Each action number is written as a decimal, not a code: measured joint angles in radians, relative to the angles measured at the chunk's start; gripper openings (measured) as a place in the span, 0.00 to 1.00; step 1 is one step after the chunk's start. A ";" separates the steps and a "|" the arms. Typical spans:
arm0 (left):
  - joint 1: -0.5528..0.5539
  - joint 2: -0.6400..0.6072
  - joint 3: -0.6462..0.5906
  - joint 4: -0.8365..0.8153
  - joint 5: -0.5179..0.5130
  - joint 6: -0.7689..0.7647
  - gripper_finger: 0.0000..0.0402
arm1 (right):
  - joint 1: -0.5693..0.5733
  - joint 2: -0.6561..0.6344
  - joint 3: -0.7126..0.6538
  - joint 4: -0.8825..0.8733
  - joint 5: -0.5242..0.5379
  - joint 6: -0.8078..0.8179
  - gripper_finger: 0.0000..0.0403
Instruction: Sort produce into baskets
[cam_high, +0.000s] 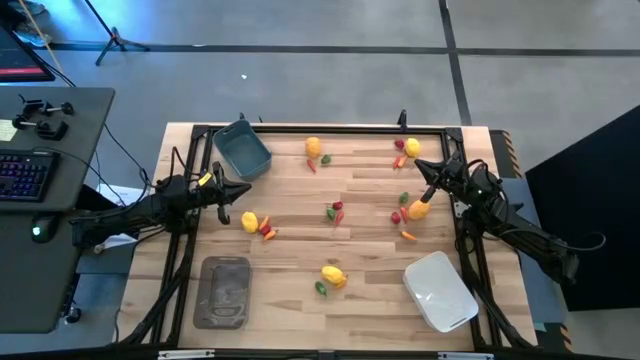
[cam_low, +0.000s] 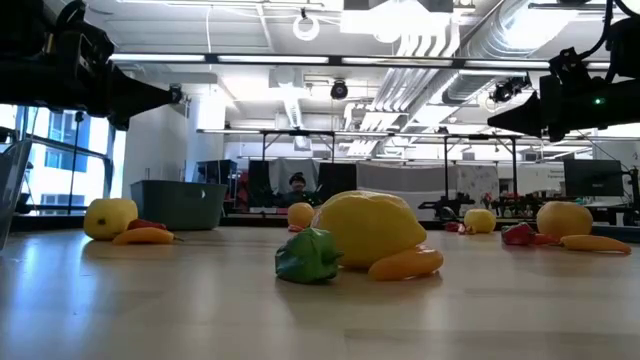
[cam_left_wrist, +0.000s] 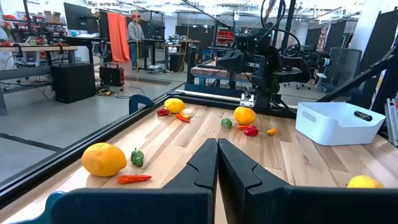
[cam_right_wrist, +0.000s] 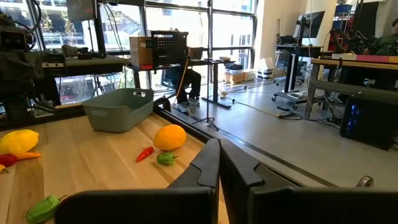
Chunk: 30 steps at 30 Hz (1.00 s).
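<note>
Green pepper (cam_low: 308, 256) beside big yellow lemon (cam_low: 372, 227), both arms' jaws pressed together, empty.

You see the whole white tub (cam_high: 440, 291) and its inside from above, where it stands upright. In the low view a lemon (cam_low: 370, 228) hides whatever sits behind it, and the small red pieces (cam_low: 519, 234) far right are too small to name.

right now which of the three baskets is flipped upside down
None; the white basket, at the table's near right corner, stands upright. In the high view it shows its open inside, and the blue-grey tub and the shallow grey tray both show open insides.
</note>
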 joint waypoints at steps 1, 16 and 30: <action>0.000 0.000 0.000 0.000 0.000 0.000 0.00 | 0.000 0.000 0.000 0.000 0.000 0.000 0.00; 0.000 0.000 0.000 0.000 0.000 0.000 0.00 | 0.000 0.000 0.000 0.000 0.000 0.000 0.00; 0.000 0.000 0.000 0.000 0.000 0.000 0.00 | 0.000 0.000 0.000 0.004 0.003 -0.033 0.00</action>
